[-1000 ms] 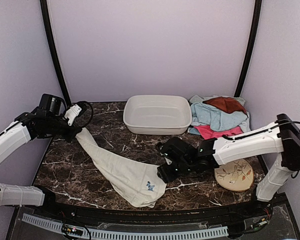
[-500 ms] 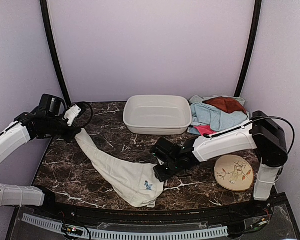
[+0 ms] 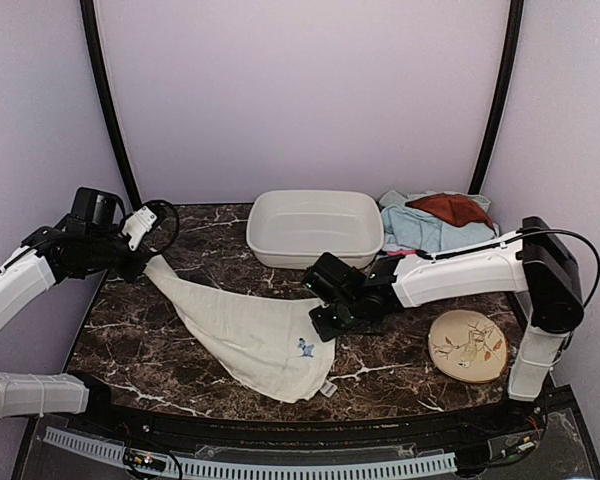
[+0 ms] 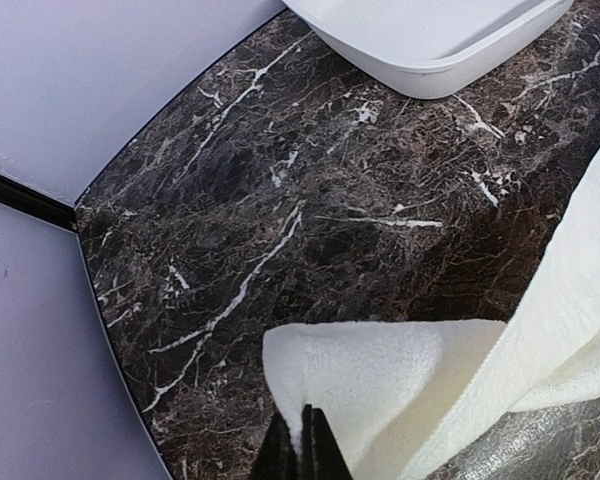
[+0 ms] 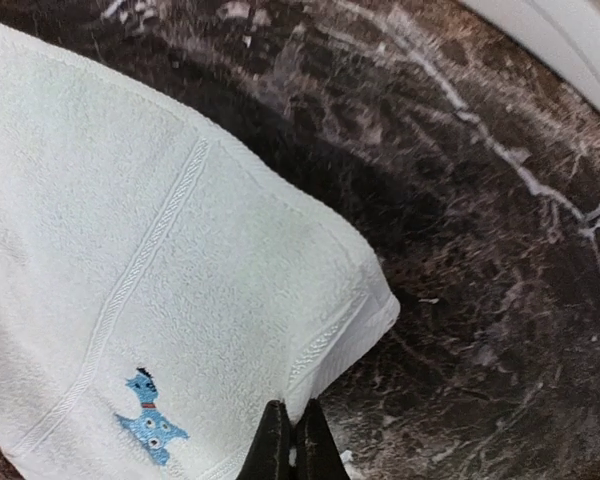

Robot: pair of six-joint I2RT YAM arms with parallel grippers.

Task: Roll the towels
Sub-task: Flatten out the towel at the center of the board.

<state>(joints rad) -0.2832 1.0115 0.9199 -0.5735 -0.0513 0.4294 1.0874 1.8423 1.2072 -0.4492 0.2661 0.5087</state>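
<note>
A cream-white towel (image 3: 250,330) with a small blue mark (image 3: 304,348) lies stretched slantwise across the dark marble table (image 3: 380,375). My left gripper (image 3: 145,262) is shut on its far left corner (image 4: 320,380). At the towel's right edge (image 5: 325,350) my right gripper (image 3: 320,322) is shut on the hem, near the blue figure (image 5: 150,428). More towels lie heaped at the back right: rust-brown (image 3: 450,208) on top, light blue (image 3: 425,235) under it, and a strip of pink (image 3: 398,255) mostly hidden behind the right arm.
A white plastic basin (image 3: 314,228) stands at the back middle, its corner showing in the left wrist view (image 4: 430,45). A round beige disc with a leaf pattern (image 3: 467,346) lies at the front right. Purple walls enclose the table on three sides.
My right gripper closed on the towel's right edge. The towel now lies wider and flatter. The left gripper lifted its corner slightly.
</note>
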